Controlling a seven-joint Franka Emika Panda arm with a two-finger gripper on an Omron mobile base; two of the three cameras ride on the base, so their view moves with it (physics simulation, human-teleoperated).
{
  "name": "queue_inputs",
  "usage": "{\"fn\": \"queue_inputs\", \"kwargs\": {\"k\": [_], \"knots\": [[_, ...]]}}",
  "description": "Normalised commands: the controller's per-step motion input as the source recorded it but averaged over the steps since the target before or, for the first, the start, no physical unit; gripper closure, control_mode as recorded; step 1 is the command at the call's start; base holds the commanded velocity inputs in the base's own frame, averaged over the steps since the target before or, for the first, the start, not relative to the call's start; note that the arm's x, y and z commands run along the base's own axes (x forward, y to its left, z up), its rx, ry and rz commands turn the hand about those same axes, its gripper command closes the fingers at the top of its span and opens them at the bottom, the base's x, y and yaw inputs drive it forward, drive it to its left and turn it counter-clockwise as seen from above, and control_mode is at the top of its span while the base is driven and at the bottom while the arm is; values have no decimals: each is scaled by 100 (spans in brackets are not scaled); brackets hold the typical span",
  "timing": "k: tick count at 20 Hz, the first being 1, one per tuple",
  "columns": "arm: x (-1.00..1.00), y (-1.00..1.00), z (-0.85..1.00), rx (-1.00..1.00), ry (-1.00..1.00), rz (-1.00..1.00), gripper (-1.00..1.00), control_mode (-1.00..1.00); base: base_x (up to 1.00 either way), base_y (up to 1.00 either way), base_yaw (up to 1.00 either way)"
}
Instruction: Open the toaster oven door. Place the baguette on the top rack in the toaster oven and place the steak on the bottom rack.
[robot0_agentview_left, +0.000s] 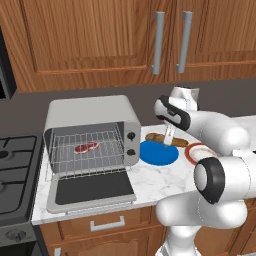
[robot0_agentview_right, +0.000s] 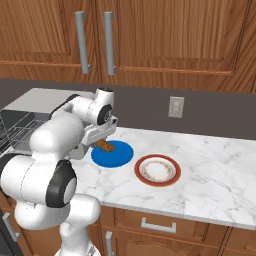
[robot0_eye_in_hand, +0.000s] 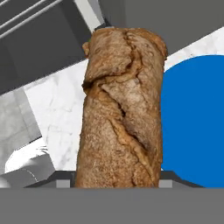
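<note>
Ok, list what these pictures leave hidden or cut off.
- Fingers: hand view, behind the baguette; grip contact unseen.
- Which rack bears the steak: left base view, bars too fine.
- Toaster oven: right base view, blocked by the arm and cut by the left edge.
- Baguette's middle part, left base view: passes behind the gripper.

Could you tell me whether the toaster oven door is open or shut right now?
Open. The toaster oven door lies folded down flat on the counter, exposing the wire racks and the steak inside.

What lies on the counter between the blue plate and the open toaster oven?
Nothing: in the left base view, bare white marble separates the blue plate from the toaster oven. The end effector holds the baguette above the plate.
</note>
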Motion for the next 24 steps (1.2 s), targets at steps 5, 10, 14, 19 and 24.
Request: {"fn": "queue_inputs", "kwargs": {"k": [5,10,14,19,24], "knots": [[0,76,8,0,5,17,100,-100,0,0,0],[4,80,4,0,1,7,100,-100,0,0,0],[9,84,0,0,0,3,100,-100,0,0,0],[6,85,0,0,0,10,100,-100,0,0,0],[-3,68,2,0,0,18,100,-100,0,0,0]]}}
